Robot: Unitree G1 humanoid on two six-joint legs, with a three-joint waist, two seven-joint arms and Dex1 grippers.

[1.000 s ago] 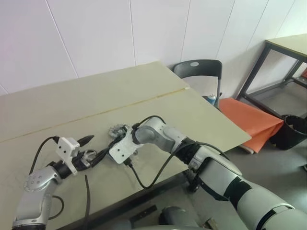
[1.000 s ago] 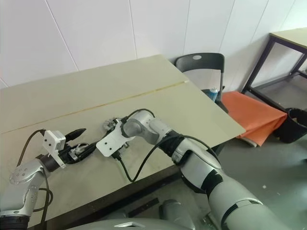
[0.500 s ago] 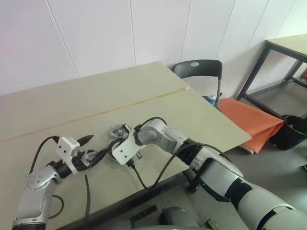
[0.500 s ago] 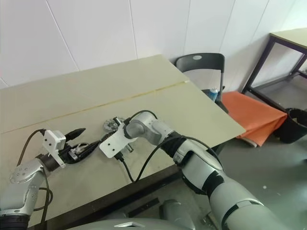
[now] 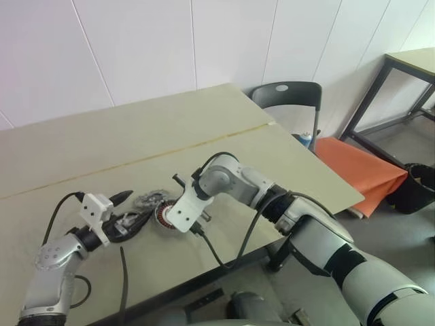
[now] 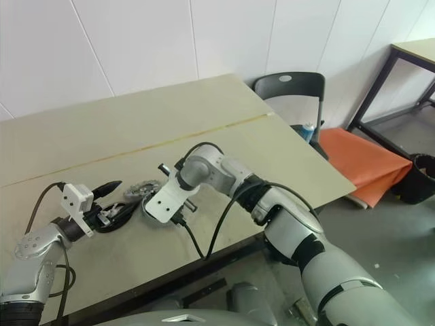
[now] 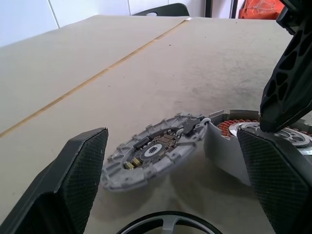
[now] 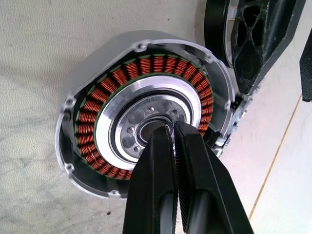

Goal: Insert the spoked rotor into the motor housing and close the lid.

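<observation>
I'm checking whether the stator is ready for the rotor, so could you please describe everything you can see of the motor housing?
The motor housing is a round, squat, silver-grey casing lying flat on the beige table, open side up. Inside runs a full ring of copper-orange windings around a bright metal collar and a dark central bore. Its hinged lid lies swung open beside it. The right gripper is shut on the thin rim of the bore, holding the housing.

Beige table (image 5: 204,129) with open motor housing (image 8: 141,117), hinged lid (image 7: 151,151) flat beside it.
</observation>
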